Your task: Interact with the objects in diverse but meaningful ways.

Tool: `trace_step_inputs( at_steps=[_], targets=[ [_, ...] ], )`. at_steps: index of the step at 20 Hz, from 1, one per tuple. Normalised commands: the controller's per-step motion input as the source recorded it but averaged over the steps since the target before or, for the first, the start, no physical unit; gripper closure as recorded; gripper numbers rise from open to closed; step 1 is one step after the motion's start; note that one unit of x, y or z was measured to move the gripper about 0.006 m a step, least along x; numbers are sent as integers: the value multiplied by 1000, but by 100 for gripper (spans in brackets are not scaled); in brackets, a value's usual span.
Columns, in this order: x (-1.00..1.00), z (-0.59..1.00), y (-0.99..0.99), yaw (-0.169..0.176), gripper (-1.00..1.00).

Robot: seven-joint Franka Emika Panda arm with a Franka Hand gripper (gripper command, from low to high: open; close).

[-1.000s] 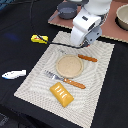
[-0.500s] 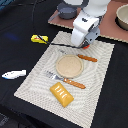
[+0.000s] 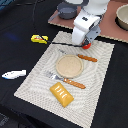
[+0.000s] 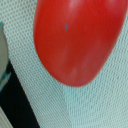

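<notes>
The arm's white head hangs low over the far edge of the pale woven placemat (image 3: 70,65), and compared with half a second and a full second ago it sits in nearly the same spot; no clear shift shows, and nothing else on the mat has moved. The gripper (image 3: 85,43) is hidden under the white housing, so how far its jaws stand apart cannot be told, nor whether it grips anything. The red tomato (image 3: 87,45) peeks out just beneath the head, on the mat's far edge; in the wrist view it fills most of the picture (image 4: 77,37), very close to the camera over the mat's weave.

Near the mat's middle lies a round tan plate (image 3: 68,65), with an orange-handled knife (image 3: 85,57) beyond it and an orange-handled fork (image 3: 69,81) on its near side. The orange ridged biscuit block (image 3: 61,94) lies at the near edge. Off the mat on the dark table (image 3: 20,50), the yellow red-marked packet (image 3: 39,38) sits to the exterior view's left, the white-blue fish (image 3: 13,74) nearer on that side, and the dark grey two-handled pot (image 3: 66,9) at the far end.
</notes>
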Motion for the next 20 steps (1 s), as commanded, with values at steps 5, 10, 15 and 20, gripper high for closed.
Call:
trace_step_inputs(
  at_steps=[5, 10, 15, 20],
  targets=[
    [-1000, 649, -133, -27, -100],
    [-938, 206, -302, -4, -100],
    [-880, -12, -413, 0, -100],
    [-879, -222, -518, 0, -100]
  ],
)
